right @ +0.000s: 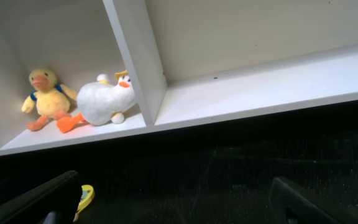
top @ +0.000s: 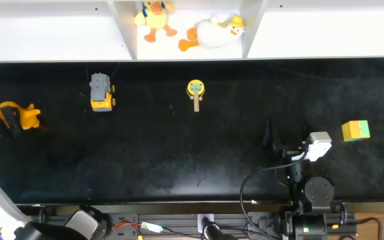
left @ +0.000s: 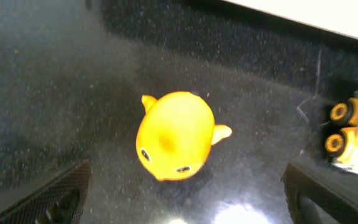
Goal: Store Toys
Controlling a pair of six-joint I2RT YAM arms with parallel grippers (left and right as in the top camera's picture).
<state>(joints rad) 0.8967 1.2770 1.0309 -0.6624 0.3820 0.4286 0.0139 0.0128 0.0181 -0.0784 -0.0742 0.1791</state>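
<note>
Left end effector (left: pixel 186 177), fingers spread, above yellow toy fish (left: pixel 176 135) on surface (left: pixel 42 93); right end effector (right: pixel 174 180) likewise spread.

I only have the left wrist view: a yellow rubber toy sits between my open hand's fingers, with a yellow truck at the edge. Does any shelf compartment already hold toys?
Observer: Yes. The middle compartment holds two plush toys, a yellow duck and a white duck lying beside it.
Operator: Is anything loose over on the right side?
Observer: A yellow-green block lies far right on the dark surface, apart from the right hand, which is open and holds nothing.
</note>
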